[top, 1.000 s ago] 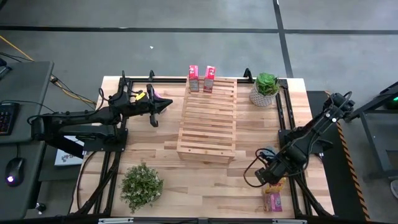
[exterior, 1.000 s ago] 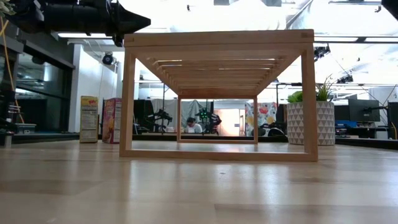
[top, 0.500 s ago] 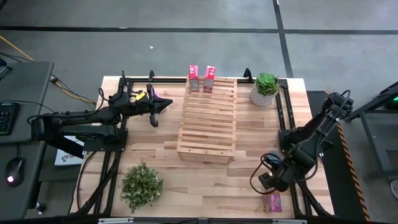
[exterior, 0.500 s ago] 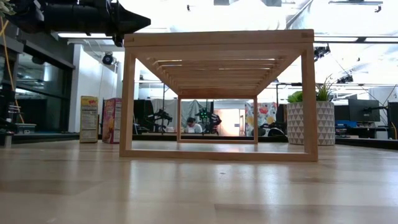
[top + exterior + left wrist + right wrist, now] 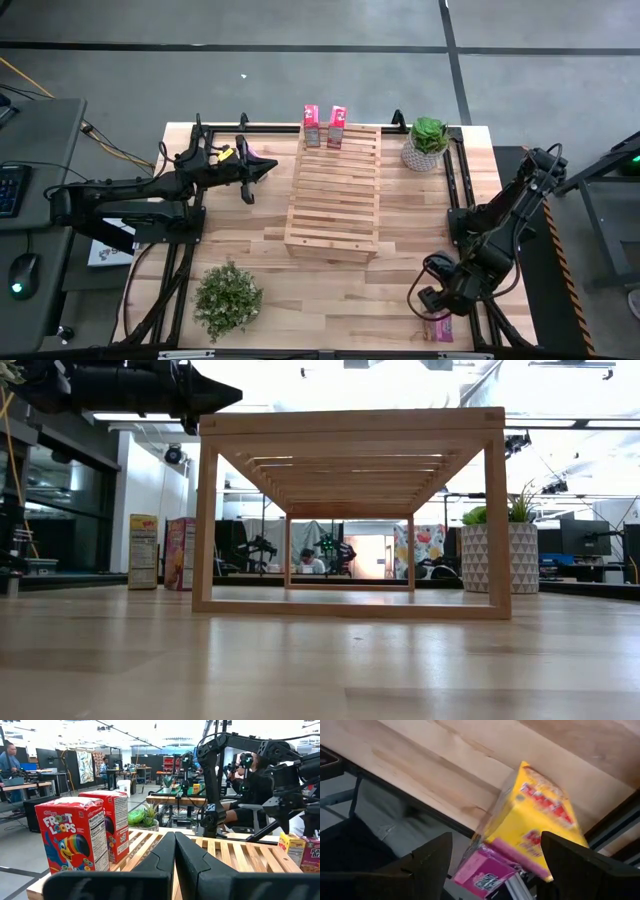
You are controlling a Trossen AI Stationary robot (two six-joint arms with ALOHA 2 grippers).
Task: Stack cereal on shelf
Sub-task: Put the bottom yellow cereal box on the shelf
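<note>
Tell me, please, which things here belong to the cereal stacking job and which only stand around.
For the job:
- wooden shelf
- two red cereal boxes standing at its far end
- yellow cereal box and pink cereal box at the table's near right corner
- right gripper, open over them
- left gripper, shut, waiting left of the shelf

Just standing around:
- white potted plant
- bushy plant

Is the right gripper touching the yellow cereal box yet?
Apart. The right wrist view shows the right gripper open, with the yellow cereal box between its fingers and clear space on the left.
</note>
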